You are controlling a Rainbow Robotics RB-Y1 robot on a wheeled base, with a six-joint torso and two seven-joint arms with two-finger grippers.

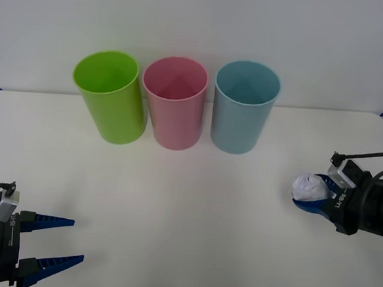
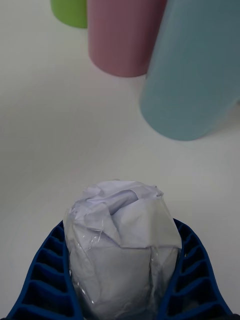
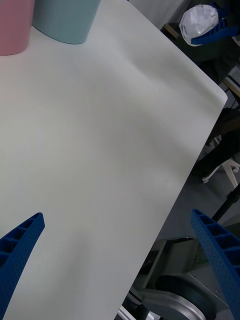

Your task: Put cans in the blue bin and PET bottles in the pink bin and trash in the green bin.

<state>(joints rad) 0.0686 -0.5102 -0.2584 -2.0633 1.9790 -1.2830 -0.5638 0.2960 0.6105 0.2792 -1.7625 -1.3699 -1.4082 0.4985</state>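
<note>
The right gripper (image 1: 311, 194), at about 4 o'clock on the white table (image 1: 187, 202) in the front view, has its blue ribbed fingers (image 2: 45, 270) clamped on the trash (image 1: 309, 187), a crumpled white wad of paper wrapped in thin clear plastic. In the right wrist view the wad (image 2: 122, 240) sits deep between the two fingers, bulging out above them, with the film wrinkled over its top.

At 12 o'clock three tall tapered plastic cups stand upright in a row: the lime-green bin (image 1: 110, 97) toward 11 o'clock, the pale-pink bin (image 1: 174, 103) in the middle and just beside it, the light-blue bin (image 1: 245, 106) toward 1 o'clock. The green bin is the farthest of the three from the held wad, so the carry likely has to cross in front of or over the other two.

The wad looks very light and soft; it should crush rather than resist, and the film may be slick, so a grip across its thick middle, as here, seems safest. Light as it is, it may cling to the ribs on release.

The left gripper (image 1: 58, 241) waits at 8 o'clock, its fingers spread wide with nothing between them.
</note>
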